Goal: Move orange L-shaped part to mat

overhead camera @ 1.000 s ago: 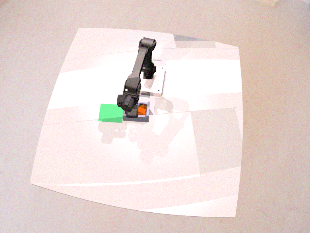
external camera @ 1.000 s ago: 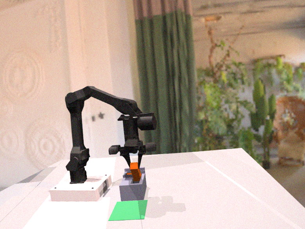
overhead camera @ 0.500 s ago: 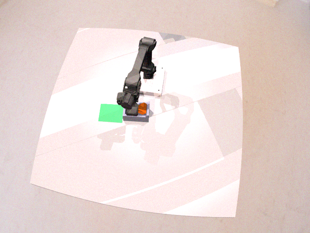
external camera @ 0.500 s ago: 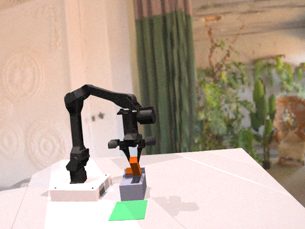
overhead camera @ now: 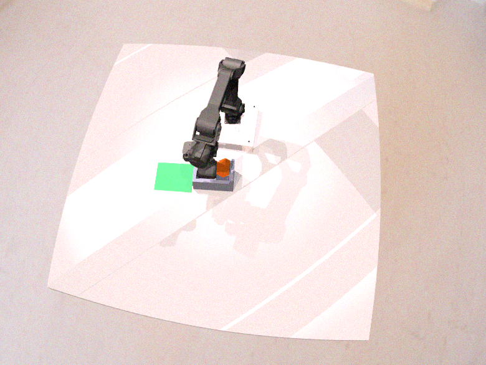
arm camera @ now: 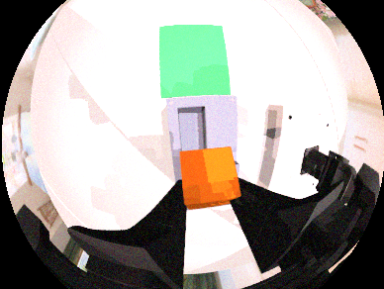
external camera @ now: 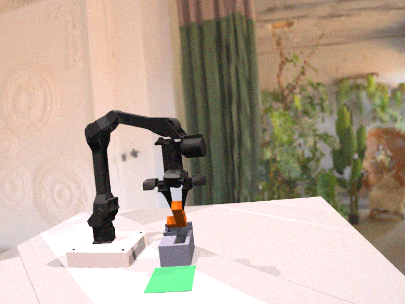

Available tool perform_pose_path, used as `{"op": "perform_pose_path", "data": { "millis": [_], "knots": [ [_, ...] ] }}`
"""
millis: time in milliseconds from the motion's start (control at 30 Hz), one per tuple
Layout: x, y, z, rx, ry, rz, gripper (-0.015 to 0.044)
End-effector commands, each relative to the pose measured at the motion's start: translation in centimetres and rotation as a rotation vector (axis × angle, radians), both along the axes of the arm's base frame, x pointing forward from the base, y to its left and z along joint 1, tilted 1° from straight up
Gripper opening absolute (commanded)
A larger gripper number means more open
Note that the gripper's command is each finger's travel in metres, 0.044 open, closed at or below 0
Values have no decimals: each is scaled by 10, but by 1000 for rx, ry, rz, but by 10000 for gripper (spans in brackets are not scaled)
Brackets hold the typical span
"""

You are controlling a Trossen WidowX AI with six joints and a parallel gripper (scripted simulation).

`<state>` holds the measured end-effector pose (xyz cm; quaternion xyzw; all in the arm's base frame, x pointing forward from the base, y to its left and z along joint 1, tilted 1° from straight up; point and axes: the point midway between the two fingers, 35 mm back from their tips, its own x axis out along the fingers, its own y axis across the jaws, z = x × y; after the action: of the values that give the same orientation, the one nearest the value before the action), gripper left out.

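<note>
While your claw (external camera: 177, 199) pinches the orange L-shaped part (external camera: 176, 216) by its top end, the part hangs above the grey tray (external camera: 176, 252), long axis near upright, slightly tilted, foot down. Beside the tray the green mat (external camera: 171, 278) lies on the counter (external camera: 294, 248). No readable writing shows.
</note>
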<state>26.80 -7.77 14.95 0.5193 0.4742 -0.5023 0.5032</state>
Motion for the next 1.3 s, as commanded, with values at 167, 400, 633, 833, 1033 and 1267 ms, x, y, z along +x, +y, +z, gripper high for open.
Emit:
{"op": "perform_pose_path", "data": {
  "millis": [167,400,633,833,1033,1267],
  "knots": [
    [0,0,6,6,-1,-2,0],
    [-3,-20,4,4,-1,-2,0],
    [-8,-52,3,1,0,-2,0],
    [-12,-77,3,-2,0,-2,0],
    [-16,-106,3,-5,1,-2,0],
    [-20,-141,4,-8,2,-2,0]
  ]
}}
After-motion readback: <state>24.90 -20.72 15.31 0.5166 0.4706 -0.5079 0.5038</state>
